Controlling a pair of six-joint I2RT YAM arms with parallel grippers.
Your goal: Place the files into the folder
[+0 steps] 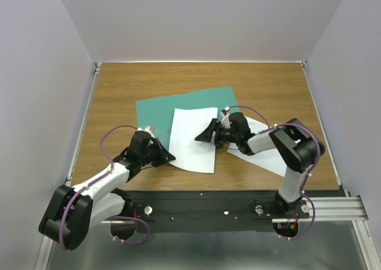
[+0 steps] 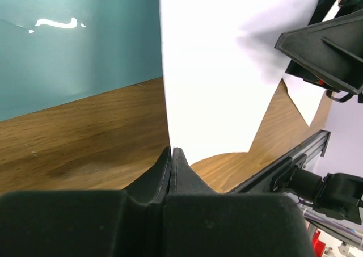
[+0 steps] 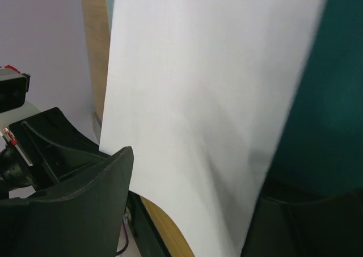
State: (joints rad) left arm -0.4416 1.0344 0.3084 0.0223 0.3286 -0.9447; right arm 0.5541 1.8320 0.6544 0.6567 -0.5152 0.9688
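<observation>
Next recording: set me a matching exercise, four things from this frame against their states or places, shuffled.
1 left pincer
2 right pincer
3 folder
4 second sheet

a partly under the centre sheet
b open, straddling the centre sheet's edge
c lying beneath the right arm
d shut on the centre sheet's corner

Pairs: 1-d, 2-b, 3-a, 4-c

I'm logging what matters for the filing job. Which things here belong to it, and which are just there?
Belongs to the job:
- green folder
- white sheet lapping onto the folder
- second white sheet, partly under the right arm

Just there:
- wooden table
- metal rail at the near edge
</observation>
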